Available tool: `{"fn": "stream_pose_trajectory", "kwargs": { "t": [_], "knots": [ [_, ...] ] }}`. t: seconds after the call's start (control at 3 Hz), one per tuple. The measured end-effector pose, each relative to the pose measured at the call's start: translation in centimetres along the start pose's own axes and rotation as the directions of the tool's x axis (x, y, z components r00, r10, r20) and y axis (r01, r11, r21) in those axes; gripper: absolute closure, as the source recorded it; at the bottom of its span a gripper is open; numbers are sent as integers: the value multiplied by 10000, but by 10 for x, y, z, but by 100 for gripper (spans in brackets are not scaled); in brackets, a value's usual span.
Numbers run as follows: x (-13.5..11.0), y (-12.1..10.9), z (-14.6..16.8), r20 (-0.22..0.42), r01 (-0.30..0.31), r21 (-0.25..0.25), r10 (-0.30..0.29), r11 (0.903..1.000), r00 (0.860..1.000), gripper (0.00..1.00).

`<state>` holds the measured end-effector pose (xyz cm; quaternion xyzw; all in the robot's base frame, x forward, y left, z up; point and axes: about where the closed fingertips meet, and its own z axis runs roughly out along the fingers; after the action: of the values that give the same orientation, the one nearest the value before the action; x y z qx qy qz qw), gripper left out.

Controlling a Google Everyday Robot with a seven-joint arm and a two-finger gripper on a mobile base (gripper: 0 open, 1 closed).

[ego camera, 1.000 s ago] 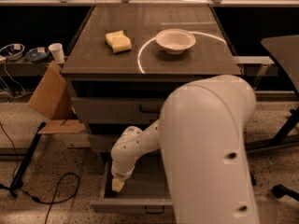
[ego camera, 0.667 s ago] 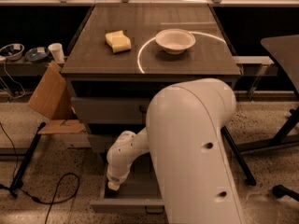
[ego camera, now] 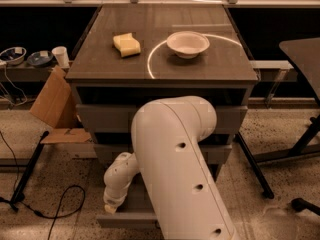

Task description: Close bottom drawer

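The grey cabinet (ego camera: 165, 74) has three drawers. The bottom drawer (ego camera: 127, 220) is pulled out towards me, and its flat grey front shows at the lower edge of the view. My white arm (ego camera: 175, 174) reaches down in front of the cabinet. The gripper (ego camera: 111, 207) at its end hangs at the left end of the open bottom drawer, just above and behind the drawer's front. The arm hides most of the drawer's inside and its handle. The middle drawer (ego camera: 107, 154) and the top drawer (ego camera: 100, 118) are pushed in.
A white bowl (ego camera: 187, 43) and a yellow sponge (ego camera: 127, 44) lie on the cabinet top. A cardboard piece (ego camera: 54, 109) leans at the left, with a black stand (ego camera: 27, 169) and a cable (ego camera: 65, 204) on the floor. A desk leg (ego camera: 255, 166) and a chair base (ego camera: 305, 204) are at the right.
My arm has swung left, and the gripper end has moved left along the open bottom drawer. The drawer front stays about where it was.
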<state>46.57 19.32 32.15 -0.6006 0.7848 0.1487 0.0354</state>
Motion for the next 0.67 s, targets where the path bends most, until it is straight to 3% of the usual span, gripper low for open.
{"fn": "stream_pose_trajectory", "kwargs": {
  "t": [0.33,0.67],
  "knots": [
    [-2,8,54,-345,-250,-641,228,9976,9991,100],
    [6,14,89,-804,-481,-1090,395,9929,9960,100]
  ]
}}
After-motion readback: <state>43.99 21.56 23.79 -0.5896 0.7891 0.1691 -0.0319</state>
